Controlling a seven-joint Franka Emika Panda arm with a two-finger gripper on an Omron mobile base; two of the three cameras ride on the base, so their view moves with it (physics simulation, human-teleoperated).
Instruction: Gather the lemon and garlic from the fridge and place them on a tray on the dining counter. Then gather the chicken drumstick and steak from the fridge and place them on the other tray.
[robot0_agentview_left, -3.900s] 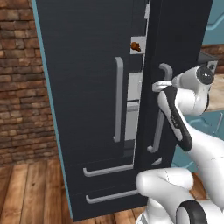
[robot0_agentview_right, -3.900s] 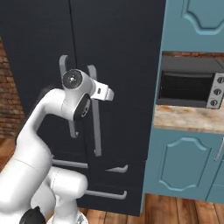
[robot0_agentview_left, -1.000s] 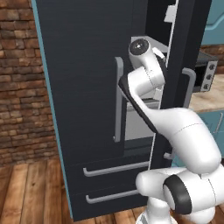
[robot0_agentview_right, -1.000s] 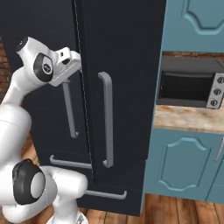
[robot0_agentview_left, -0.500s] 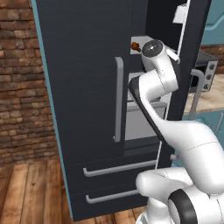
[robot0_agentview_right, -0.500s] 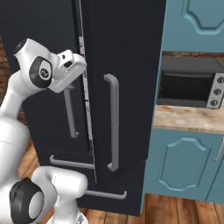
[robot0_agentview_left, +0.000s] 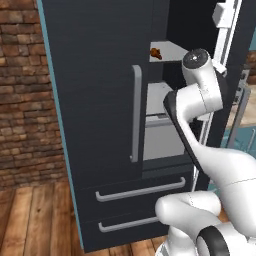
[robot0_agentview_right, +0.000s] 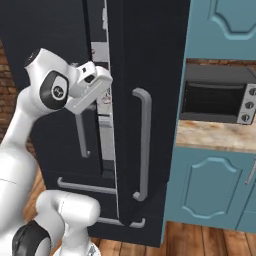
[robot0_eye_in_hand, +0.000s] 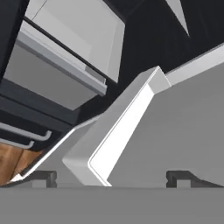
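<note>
Fridge (robot0_agentview_left: 100, 100) door ajar; its shelves partly hidden by arm.

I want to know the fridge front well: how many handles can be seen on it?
4. Two vertical bars: one on the left door, one on the right door. Two horizontal ones on the drawers: upper, lower. The arm may hide more.

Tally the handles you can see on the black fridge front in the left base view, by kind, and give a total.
Upright bar handles on the fridge: 2, the grey bars on the left door and the right door.
Level drawer handles: 2, the upper and the lower.
Total: 4
</note>
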